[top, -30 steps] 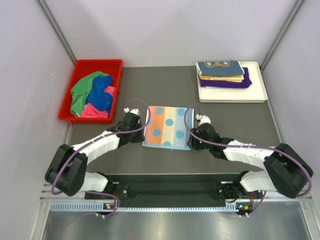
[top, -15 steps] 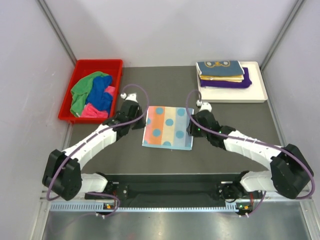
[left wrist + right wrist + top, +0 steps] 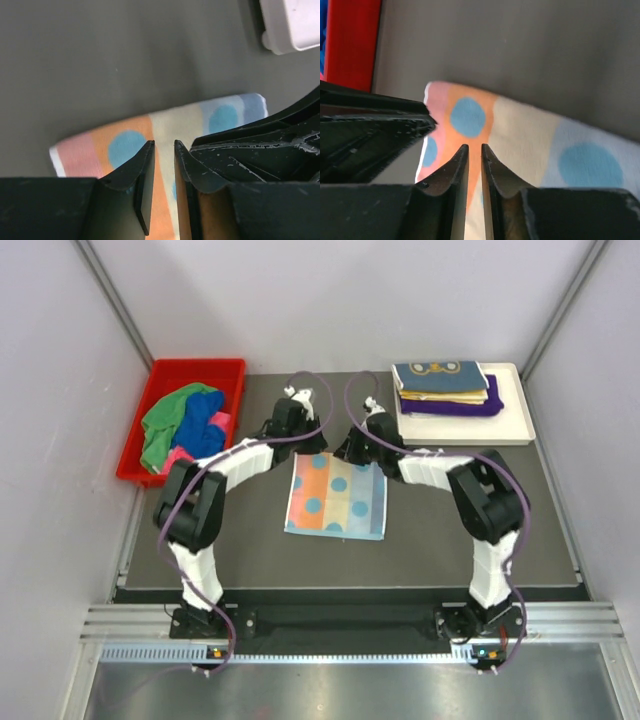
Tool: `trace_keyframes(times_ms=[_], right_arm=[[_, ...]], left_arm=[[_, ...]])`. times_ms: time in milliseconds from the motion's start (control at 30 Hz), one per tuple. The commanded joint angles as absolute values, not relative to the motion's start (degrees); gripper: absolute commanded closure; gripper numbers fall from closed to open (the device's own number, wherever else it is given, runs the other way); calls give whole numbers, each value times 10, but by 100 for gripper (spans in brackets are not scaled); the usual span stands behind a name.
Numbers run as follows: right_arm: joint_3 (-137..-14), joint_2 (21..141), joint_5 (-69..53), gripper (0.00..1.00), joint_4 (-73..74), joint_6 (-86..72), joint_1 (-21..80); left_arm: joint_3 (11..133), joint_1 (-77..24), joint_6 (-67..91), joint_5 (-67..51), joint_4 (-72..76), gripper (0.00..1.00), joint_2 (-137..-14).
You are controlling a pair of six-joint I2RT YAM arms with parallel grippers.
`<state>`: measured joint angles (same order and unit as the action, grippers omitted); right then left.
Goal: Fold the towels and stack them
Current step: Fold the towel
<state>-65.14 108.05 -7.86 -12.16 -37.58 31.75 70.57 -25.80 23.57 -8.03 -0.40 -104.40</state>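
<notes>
Since a second ago my left tool [image 3: 164,145] and right tool [image 3: 475,147] have travelled from the left and right flanks of the dotted towel [image 3: 337,505] up to its far edge. Dotted towel itself has not shifted.

Tabletop [image 3: 450,500]: dark grey. Dotted towel lies flat on it, spread open.

White tray [image 3: 465,438]: beyond the dotted towel's far-right corner, apart from it. Holds a neat stack.

Red bin [image 3: 135,435]: off the dotted towel's far-left corner, apart from it. Holds a loose heap.

Dotted towel: lengthwise stripes of pink, orange, cream and pale blue, with teal dots. Far edge partly hidden under my wrists in the top view; both wrist views show it lying on the tabletop.

Stack on the tray: purple towel [image 3: 495,407] at the bottom, yellow towel [image 3: 440,395] on it, navy towel [image 3: 440,375] with a yellow figure on top.

Heap in the bin: green towel [image 3: 163,422], royal blue towel [image 3: 205,428] and pink towel [image 3: 188,463], all crumpled together.

Left tool: at the dotted towel's far edge, towards its left corner. Fingers [image 3: 145,185] drawn almost together, a thin slit left. Cloth colour shows in the slit; the cloth is not caught there but only lies behind.

Right tool: at the same far edge, towards the right corner, facing the left one. Fingers [image 3: 457,185] likewise nearly pressed together. No cloth pinched here either.
</notes>
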Motion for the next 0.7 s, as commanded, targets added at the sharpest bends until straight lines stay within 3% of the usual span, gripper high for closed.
trace_keyframes(times_ms=[0, 233, 667], right_arm=[[-721, 1147, -163, 85, -230, -442, 291], [-757, 1229, -185, 87, -256, -487, 264], [-664, 1229, -205, 87, -337, -465, 207]], left_arm=[[771, -235, 191, -143, 18, 73, -1112], [788, -207, 185, -162, 17, 75, -1179], [796, -207, 189, -77, 2, 75, -1216]])
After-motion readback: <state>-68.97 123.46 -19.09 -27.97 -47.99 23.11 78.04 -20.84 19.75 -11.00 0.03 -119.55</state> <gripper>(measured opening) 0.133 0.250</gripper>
